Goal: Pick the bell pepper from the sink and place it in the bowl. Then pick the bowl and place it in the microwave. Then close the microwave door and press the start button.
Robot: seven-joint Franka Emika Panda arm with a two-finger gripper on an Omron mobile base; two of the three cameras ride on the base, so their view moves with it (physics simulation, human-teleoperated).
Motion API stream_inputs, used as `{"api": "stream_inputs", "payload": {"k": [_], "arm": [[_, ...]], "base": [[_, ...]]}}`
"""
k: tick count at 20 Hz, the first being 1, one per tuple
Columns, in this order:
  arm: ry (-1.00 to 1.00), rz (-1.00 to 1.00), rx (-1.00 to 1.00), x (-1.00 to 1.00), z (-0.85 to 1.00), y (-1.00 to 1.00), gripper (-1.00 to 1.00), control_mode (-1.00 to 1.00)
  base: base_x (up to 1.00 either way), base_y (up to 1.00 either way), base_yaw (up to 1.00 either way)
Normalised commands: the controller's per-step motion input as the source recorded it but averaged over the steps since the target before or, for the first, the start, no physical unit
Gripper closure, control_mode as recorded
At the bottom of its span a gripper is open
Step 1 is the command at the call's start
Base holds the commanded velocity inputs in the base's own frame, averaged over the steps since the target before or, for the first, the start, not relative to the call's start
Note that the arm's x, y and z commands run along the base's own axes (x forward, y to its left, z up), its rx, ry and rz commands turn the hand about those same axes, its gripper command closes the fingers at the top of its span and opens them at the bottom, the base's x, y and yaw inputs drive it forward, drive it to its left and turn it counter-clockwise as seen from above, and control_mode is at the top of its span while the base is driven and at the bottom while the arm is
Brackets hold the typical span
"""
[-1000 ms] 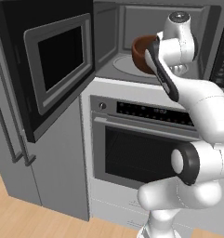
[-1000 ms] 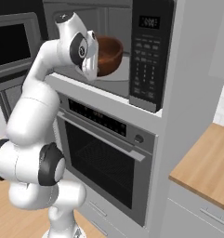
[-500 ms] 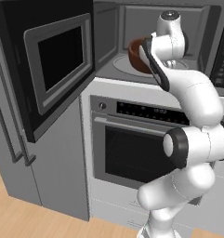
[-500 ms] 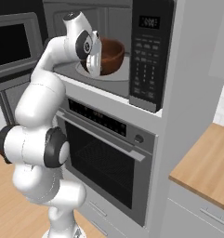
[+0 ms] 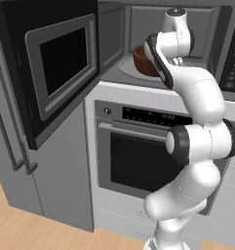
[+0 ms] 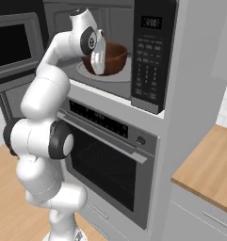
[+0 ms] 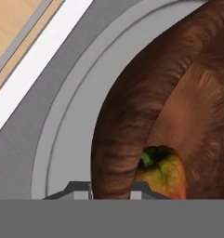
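Note:
The reddish-brown bowl (image 5: 140, 60) (image 6: 113, 55) (image 7: 132, 116) is inside the open microwave (image 5: 138, 22), over the glass turntable (image 7: 62, 139) (image 6: 84, 71). Whether it rests on the glass I cannot tell. My gripper (image 7: 111, 188) (image 6: 99, 60) is shut on the bowl's near rim, one finger outside the wall and one inside. The bell pepper (image 7: 162, 173), red-orange with a green stem, lies in the bottom of the bowl. The microwave door (image 5: 55, 63) (image 6: 11, 47) stands swung wide to the left. The button panel (image 6: 150, 52) is right of the cavity. The sink is out of view.
Below the microwave is the wall oven (image 5: 138, 161) (image 6: 110, 160) with its bar handle. A tall grey fridge (image 5: 11, 161) stands behind the open door at the left. A wooden counter (image 6: 209, 164) lies to the right. The floor is wood (image 5: 21, 229).
The arm has reached further into the microwave, its elbow rising, and the bowl has moved slightly down toward the turntable. The grip on the rim is the same.

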Motion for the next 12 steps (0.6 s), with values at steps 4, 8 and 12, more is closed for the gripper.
{"api": "stream_inputs", "payload": {"k": [4, 8, 12], "arm": [[0.00, 0.00, 0.00, 0.28, -0.23, -0.03, 1.00, -1.00], [-0.02, 0.00, 0.00, 0.36, -0.23, 0.00, -1.00, -1.00], [-0.05, 0.00, 0.00, 0.15, -0.03, 0.00, -1.00, -1.00]], "base": [[0.00, 0.00, 0.00], [0.00, 0.00, 0.00], [0.00, 0.00, 0.00]]}}
